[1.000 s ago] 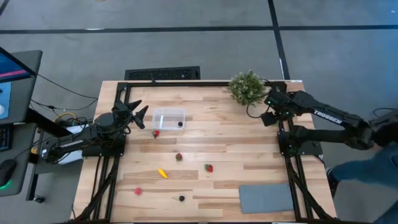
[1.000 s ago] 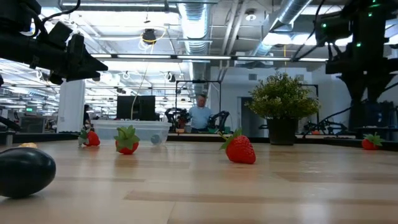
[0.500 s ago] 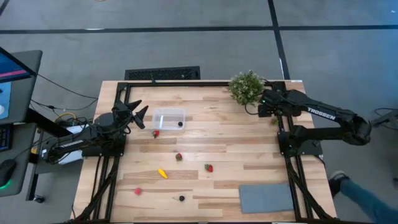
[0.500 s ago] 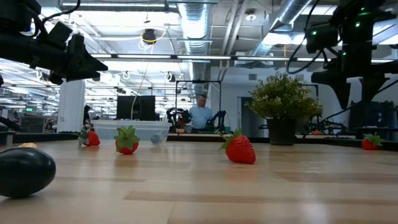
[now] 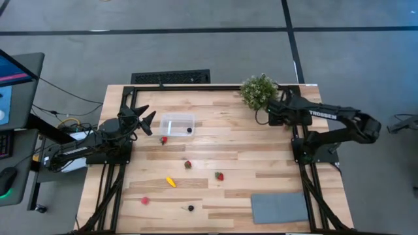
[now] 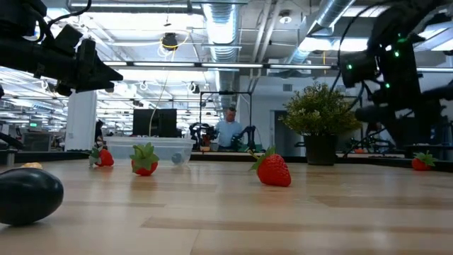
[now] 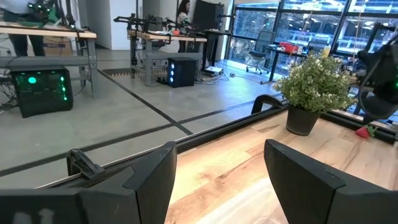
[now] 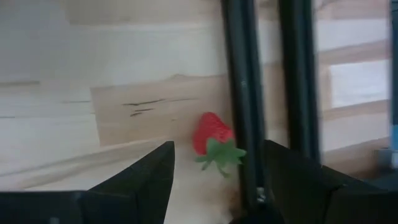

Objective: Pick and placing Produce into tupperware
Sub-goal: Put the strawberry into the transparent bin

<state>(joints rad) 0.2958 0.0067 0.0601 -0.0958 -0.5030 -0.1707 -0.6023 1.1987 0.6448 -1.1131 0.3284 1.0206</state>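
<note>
High view shows the clear plastic box (image 5: pixel 177 123), rounded at the corners, with one dark berry (image 5: pixel 189 130) inside, its walls too faint to trace fully; a strawberry (image 5: pixel 163 140) lies just beside the box; a brownish piece (image 5: pixel 187 164), another strawberry (image 5: pixel 220 175), a yellow piece (image 5: pixel 170 182), a third strawberry (image 5: pixel 145 201) and a black berry (image 5: pixel 191 208) lie scattered farther off on the wooden table (image 5: pixel 235 143); the left gripper (image 5: pixel 145 121) hovers near the box, fingers spread, empty; the right gripper (image 5: pixel 271 116), fingers spread, sits well apart from the box beside the bushy plant (image 5: pixel 258 91), partly hidden by its own arm; a flat grey mat (image 5: pixel 279 209) lies farthest from the box.
</note>
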